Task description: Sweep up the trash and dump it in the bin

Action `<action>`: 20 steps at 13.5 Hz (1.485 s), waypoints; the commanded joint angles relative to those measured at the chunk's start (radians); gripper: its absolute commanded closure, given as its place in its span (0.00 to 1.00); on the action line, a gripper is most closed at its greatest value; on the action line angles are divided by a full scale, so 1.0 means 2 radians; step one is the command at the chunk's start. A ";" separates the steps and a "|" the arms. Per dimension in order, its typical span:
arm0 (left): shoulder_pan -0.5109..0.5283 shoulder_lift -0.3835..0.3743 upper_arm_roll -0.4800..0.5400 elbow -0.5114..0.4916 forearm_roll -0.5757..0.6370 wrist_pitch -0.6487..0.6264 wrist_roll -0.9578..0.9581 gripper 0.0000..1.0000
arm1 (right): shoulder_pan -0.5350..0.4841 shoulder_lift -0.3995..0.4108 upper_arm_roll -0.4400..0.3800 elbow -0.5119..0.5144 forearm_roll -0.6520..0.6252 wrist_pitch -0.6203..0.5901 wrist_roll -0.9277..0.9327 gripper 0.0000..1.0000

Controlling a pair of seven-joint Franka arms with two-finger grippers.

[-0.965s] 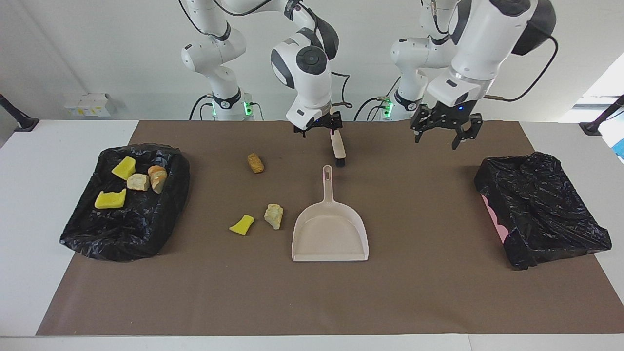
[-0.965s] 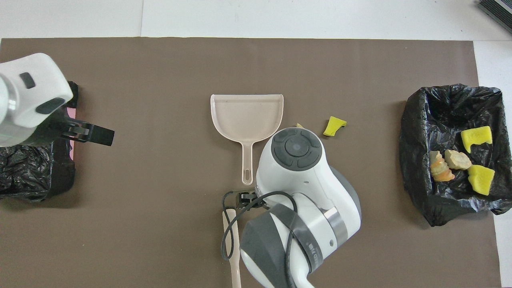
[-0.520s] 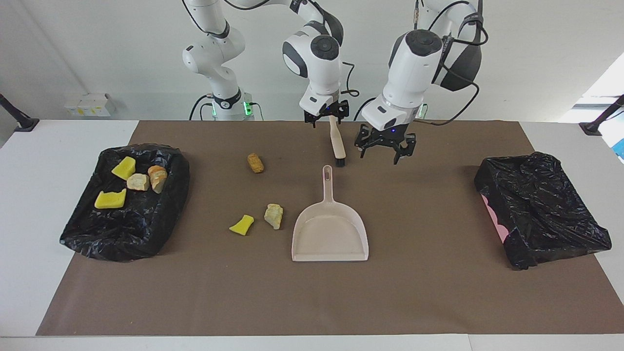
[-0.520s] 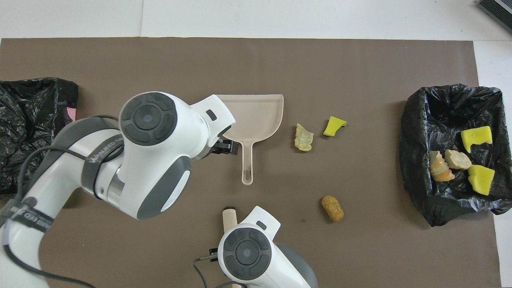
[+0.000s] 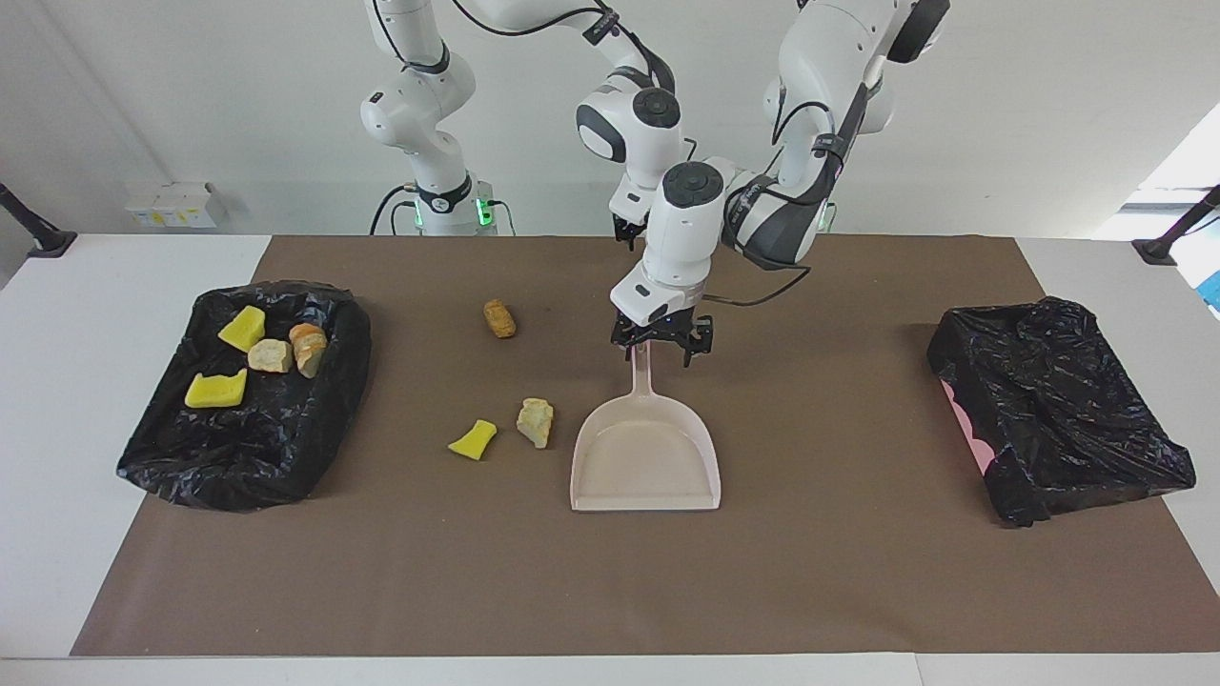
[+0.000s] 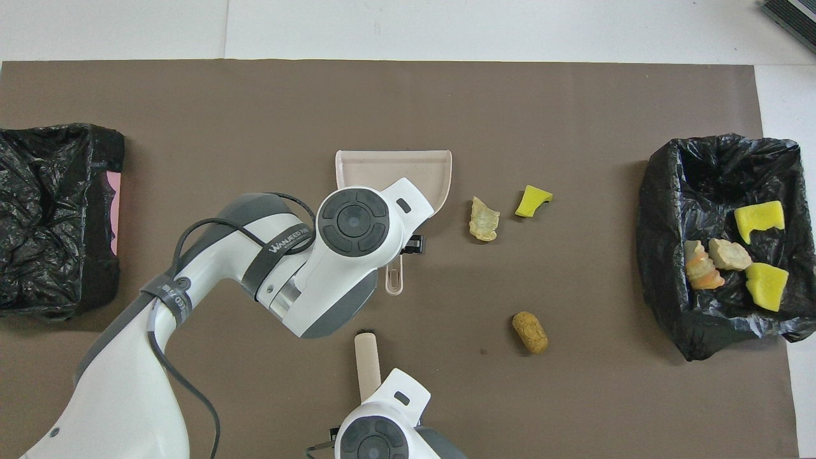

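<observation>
1. The trash lies in two groups. Three scraps are loose on the brown paper sheet (image 5: 858, 572) that covers the surface. They are a wedge of yellow sponge (image 5: 474, 439), a pale, rough beige lump (image 5: 536, 422) and a brown, crusty bread-like chunk (image 5: 498, 318). The lump lies just beside the dustpan but apart from it. The sponge wedge is beside the lump, toward the right arm's end. The brown chunk is nearer to the robots than both.
2. Four more scraps sit in the black-bagged bin (image 5: 348, 324) at the right arm's end. They are two yellow sponge pieces (image 5: 242, 328), a beige lump (image 5: 271, 355) and a ridged tan-orange bread piece (image 5: 309, 348).
3. The dustpan (image 5: 645, 457) is smooth beige plastic with a flat tray. Its slim handle, with a slotted end, points toward the robots.
4. The left pincer (image 5: 662, 348) is above the handle's end, spread wide with a finger on either side of it.
5. The brush (image 6: 367, 357) has a rounded beige handle. It lies nearer to the robots than the dustpan and runs under the right arm's wrist.
6. The right pincer (image 5: 629, 229) is over the brush and mostly hidden by the left arm. I cannot tell whether it grips.
7. A second bin (image 5: 1058, 410) stands at the left arm's end. It has a crinkled black liner, and a pink wall shows at one side.
8. A dark band on the left arm carries white lettering, but it is not fully legible.
</observation>
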 commanded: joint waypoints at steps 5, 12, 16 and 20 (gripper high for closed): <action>-0.013 0.028 0.001 0.005 0.037 0.022 -0.061 0.56 | 0.023 -0.002 0.000 -0.017 0.012 0.005 0.027 0.38; -0.005 0.019 0.001 0.005 0.037 0.020 -0.036 1.00 | 0.022 -0.003 0.000 -0.012 0.012 -0.009 0.033 1.00; 0.021 -0.009 0.000 0.009 0.034 -0.025 0.067 1.00 | 0.010 -0.021 -0.003 -0.010 0.011 -0.031 0.032 1.00; 0.035 -0.029 0.000 0.009 0.032 -0.072 0.214 1.00 | -0.034 -0.064 -0.003 -0.005 0.008 -0.082 0.025 1.00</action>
